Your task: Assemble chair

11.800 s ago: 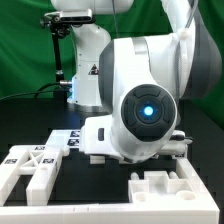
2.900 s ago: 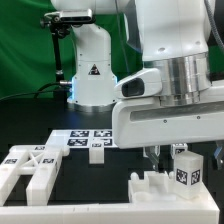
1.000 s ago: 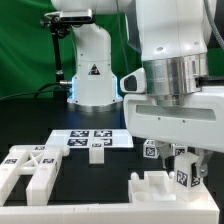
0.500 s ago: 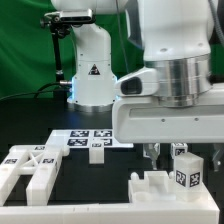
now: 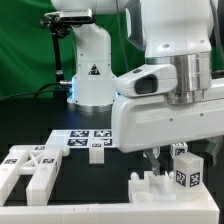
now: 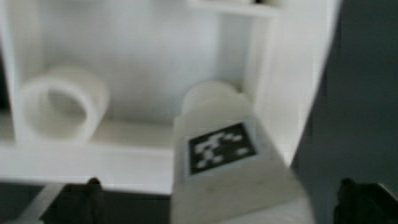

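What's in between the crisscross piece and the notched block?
Exterior view: bare black table, except one small tagged block farther back, by the marker board.

Exterior view. The scene is carried by a black table [image 5: 35,125], and it is closed off behind by a green curtain [image 5: 22,50] hung in soft folds. The marker board [image 5: 90,133] — thin, flat and white — is laid on the table near the middle, and several square black-and-white tags are shown on its face. A black fixture [image 5: 70,18] is seen high at the exterior view's left, before the curtain — what it is cannot be told.
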